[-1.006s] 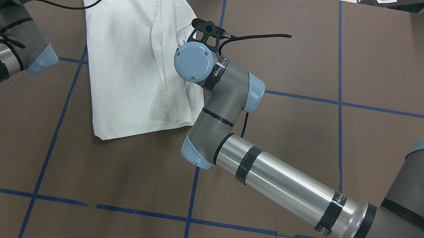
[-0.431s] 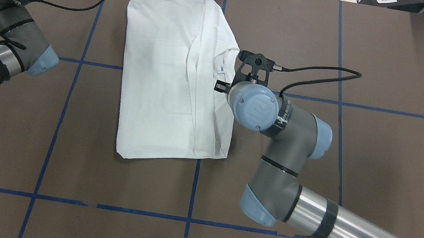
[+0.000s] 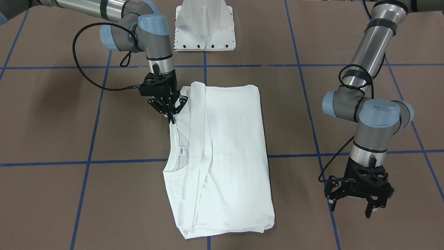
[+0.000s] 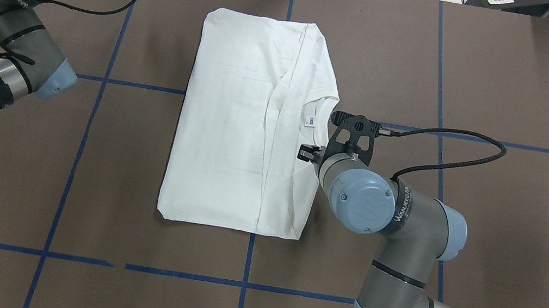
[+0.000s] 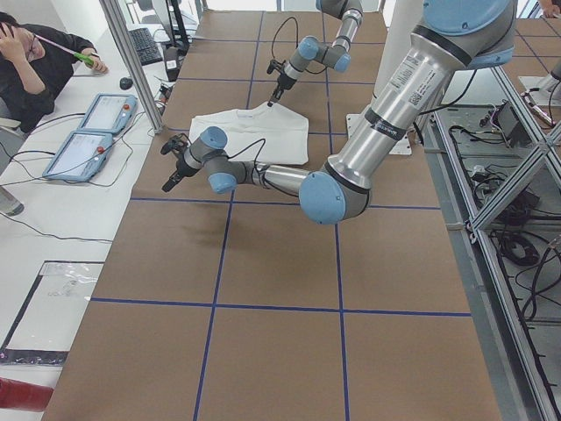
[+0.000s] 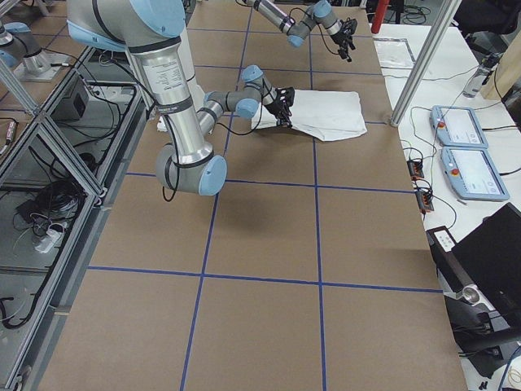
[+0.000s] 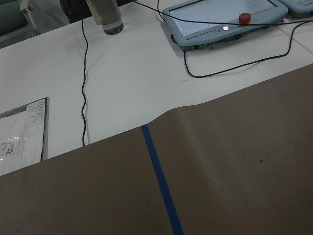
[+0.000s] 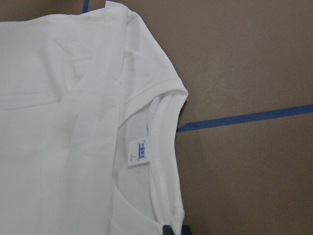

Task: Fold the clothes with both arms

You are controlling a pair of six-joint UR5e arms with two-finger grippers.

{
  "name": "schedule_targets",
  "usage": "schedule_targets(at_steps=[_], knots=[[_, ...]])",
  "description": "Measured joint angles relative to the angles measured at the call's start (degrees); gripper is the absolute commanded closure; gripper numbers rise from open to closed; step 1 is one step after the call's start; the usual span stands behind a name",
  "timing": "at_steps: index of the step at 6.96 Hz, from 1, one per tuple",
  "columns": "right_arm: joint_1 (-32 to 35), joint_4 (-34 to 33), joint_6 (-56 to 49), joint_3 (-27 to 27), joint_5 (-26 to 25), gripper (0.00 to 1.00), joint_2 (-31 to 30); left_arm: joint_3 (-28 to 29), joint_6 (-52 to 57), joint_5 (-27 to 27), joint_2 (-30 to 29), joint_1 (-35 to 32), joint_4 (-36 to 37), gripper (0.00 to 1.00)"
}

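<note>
While clamped on the neck rib (image 8: 164,166), right gripper (image 3: 171,118) sits at the 3 o'clock edge of the folded white T-shirt (image 4: 235,126), which lies flat on the table (image 4: 487,237), overhead view. Farther, 10 o'clock: left gripper (image 3: 351,207), jaws apart, off the cloth.

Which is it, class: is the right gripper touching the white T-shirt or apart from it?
Touching. In the front-facing view the right gripper pinches the T-shirt at its neck edge, with no gap.
</note>
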Motion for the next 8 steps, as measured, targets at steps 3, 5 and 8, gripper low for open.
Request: schedule_targets(at_steps=[3, 5, 8], knots=[[4.36, -3.80, -4.74, 0.25, 4.49, 0.00, 2.41, -0.02, 0.00, -0.04, -0.01, 0.01, 0.01, 0.00], [7.92, -10.59, -6.22, -10.80, 7.24, 0.00, 16.00, -0.02, 0.10, -0.74, 0.02, 0.01, 0.02, 0.00], [8.89, -11.94, -6.98, -34.17, 7.68, 0.00, 32.28, -0.02, 0.47, -3.41, 0.08, 0.01, 0.02, 0.00]])
